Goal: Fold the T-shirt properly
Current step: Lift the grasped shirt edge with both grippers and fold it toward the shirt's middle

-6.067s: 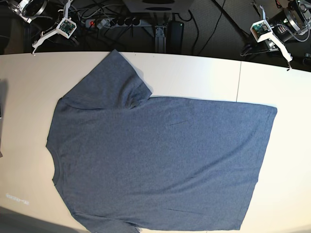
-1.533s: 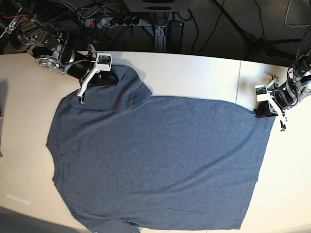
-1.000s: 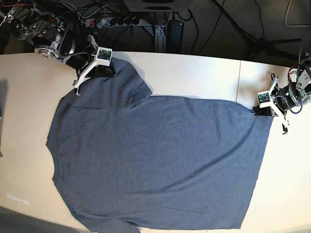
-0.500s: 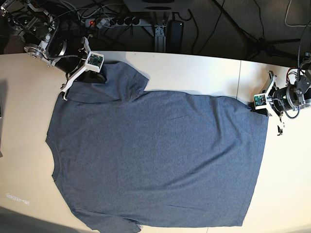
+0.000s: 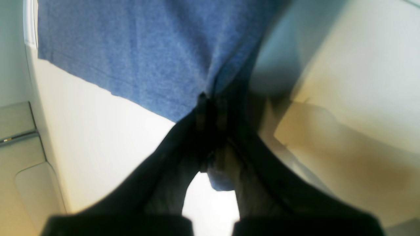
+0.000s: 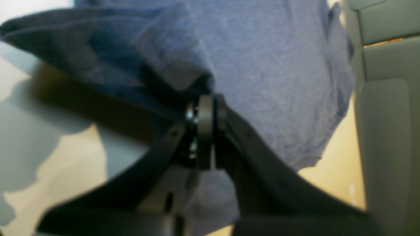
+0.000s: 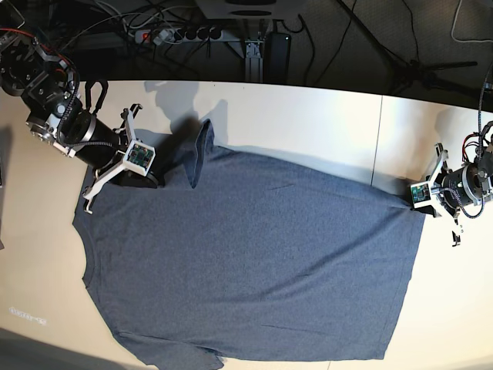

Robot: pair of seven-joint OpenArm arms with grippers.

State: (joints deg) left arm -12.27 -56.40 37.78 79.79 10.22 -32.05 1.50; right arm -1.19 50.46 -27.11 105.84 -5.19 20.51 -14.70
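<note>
The blue-grey T-shirt point(image 7: 254, 254) lies spread on the white table point(image 7: 308, 116), plain side up, collar at the left. My right gripper point(image 7: 145, 177) is shut on the far sleeve and shoulder and has pulled them in over the body, leaving a raised fold point(image 7: 202, 142). In the right wrist view the gripper point(image 6: 206, 109) pinches bunched blue fabric point(image 6: 269, 65). My left gripper point(image 7: 414, 202) is shut on the far hem corner at the right. In the left wrist view the gripper point(image 5: 210, 106) clamps the fabric edge point(image 5: 137, 49).
A power strip point(image 7: 181, 35) and cables lie behind the table's back edge. A seam point(image 7: 378, 131) runs across the table at the right. The shirt's near sleeve point(image 7: 177, 358) reaches the front edge of the view.
Both arms came down from the back and closed on the shirt. My right gripper has dragged the far sleeve forward and left. My left gripper has pulled the hem corner forward.
</note>
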